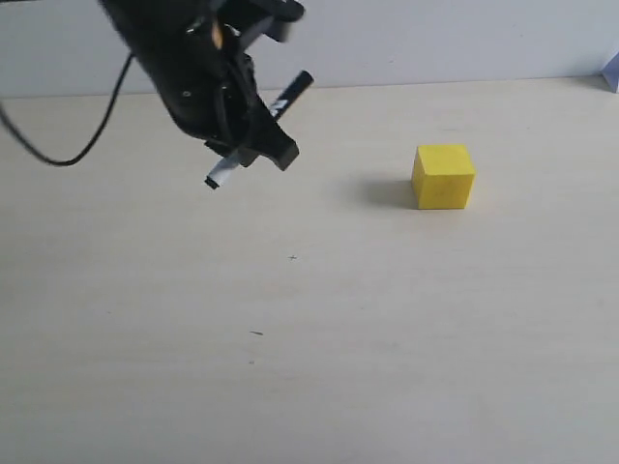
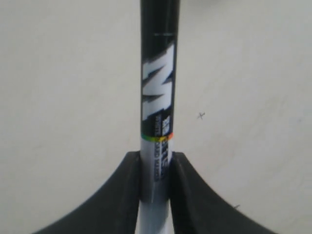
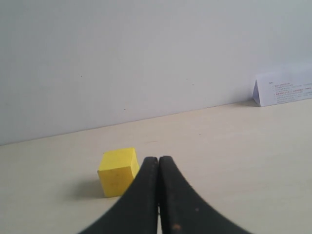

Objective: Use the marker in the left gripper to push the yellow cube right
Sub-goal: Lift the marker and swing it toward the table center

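The yellow cube (image 1: 444, 176) rests on the pale table, right of centre; the right wrist view shows this cube (image 3: 117, 171) too, just beside the black fingers. My left gripper (image 1: 253, 142) hangs above the table at the upper left, well left of the cube, shut on the marker (image 1: 259, 129). The marker lies tilted, black end up toward the cube, white end down-left. In the left wrist view the marker (image 2: 158, 97) runs straight out from between the dark fingers (image 2: 126, 195). My right gripper (image 3: 158, 163) is shut with nothing in it and does not show in the exterior view.
The pale wooden table (image 1: 309, 348) spreads across the whole view, backed by a white wall. A folded white paper card (image 3: 282, 87) stands at the far back right edge. A black cable (image 1: 68, 145) trails from the left arm.
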